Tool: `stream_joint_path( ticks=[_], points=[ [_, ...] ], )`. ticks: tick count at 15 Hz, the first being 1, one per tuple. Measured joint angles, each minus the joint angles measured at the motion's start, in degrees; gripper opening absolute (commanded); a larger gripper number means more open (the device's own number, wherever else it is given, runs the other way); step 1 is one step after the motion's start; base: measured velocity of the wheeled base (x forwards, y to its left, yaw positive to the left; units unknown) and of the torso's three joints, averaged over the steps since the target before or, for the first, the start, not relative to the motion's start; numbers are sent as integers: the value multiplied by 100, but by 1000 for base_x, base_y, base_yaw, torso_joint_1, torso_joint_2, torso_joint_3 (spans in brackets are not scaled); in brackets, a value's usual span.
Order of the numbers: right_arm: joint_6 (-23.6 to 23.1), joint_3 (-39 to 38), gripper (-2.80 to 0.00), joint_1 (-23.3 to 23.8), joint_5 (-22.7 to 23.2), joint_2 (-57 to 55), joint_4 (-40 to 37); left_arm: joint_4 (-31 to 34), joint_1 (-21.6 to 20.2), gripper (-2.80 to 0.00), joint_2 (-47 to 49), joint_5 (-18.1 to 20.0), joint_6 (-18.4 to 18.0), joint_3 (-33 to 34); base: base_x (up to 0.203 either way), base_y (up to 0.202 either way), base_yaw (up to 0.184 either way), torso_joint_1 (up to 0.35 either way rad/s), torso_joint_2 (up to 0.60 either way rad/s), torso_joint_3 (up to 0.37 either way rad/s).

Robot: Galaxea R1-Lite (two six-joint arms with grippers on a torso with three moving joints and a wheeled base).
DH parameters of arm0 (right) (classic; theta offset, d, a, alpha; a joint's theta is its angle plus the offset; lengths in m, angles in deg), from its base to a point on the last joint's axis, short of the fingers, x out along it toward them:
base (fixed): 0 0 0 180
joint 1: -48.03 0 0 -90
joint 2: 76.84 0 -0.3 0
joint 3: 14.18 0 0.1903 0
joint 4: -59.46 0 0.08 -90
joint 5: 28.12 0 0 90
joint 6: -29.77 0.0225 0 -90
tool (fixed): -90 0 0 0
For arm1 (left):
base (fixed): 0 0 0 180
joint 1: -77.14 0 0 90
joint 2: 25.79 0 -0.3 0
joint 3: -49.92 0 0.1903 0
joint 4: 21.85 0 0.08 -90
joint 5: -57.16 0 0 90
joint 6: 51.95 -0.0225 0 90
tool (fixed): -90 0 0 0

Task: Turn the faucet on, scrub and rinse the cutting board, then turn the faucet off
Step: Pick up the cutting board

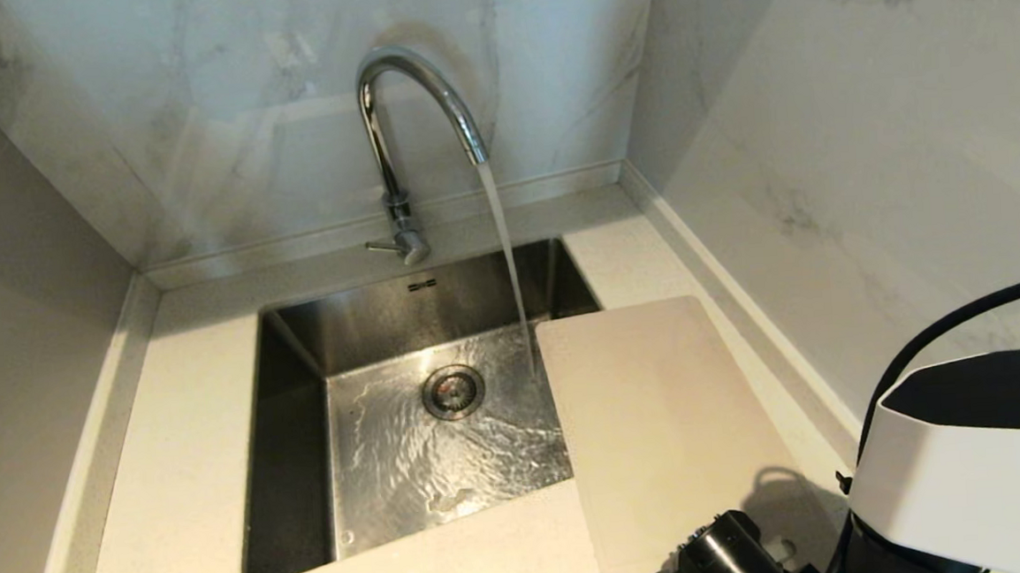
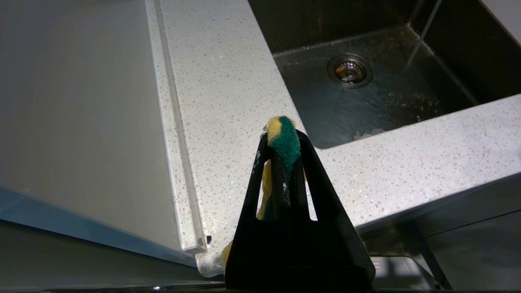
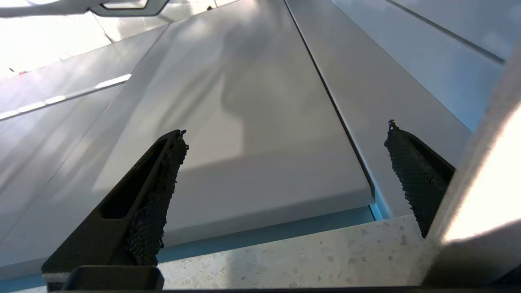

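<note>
Speckled off-white countertop (image 1: 186, 483) wraps a stainless steel sink (image 1: 298, 441) set into a corner of pale marbled wall panels (image 1: 863, 123). At the back edge stands the chrome gooseneck faucet (image 1: 394, 125), its thin side lever (image 1: 381, 246) pointing out at the base; a stream of water (image 1: 506, 251) pours from the spout into the basin, rippling around the round drain (image 1: 453, 391). On the counter to the right of the sink lies the beige cutting board (image 1: 651, 428), flat, its left edge overhanging the basin just beside the falling water. In the left wrist view the left gripper (image 2: 281, 142) is clenched on a green-and-yellow sponge (image 2: 283, 140), held above the counter near the sink's corner. The right gripper (image 3: 285, 162) has its jaws spread wide with nothing between them, close to the counter's front edge
</note>
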Motion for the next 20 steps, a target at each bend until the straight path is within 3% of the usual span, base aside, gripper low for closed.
stream_joint_path(
  ticks=[8, 9, 20],
  points=[
    [-106, 4, 0, -10, -119, -17, -9, 2, 0, -280, 0, -1, -2, 0, 0, 0, 0, 0, 0, 0],
    [-112, 6, -280, -11, -120, -17, -7, 2, 0, -280, 0, -3, -2, 0, 0, 0, 0, 0, 0, 0],
    [-108, 11, -280, -11, -100, 7, -23, 3, 0, -280, 0, -6, 0, 0, 0, 0, 0, 0, 0, 0]
  ],
)
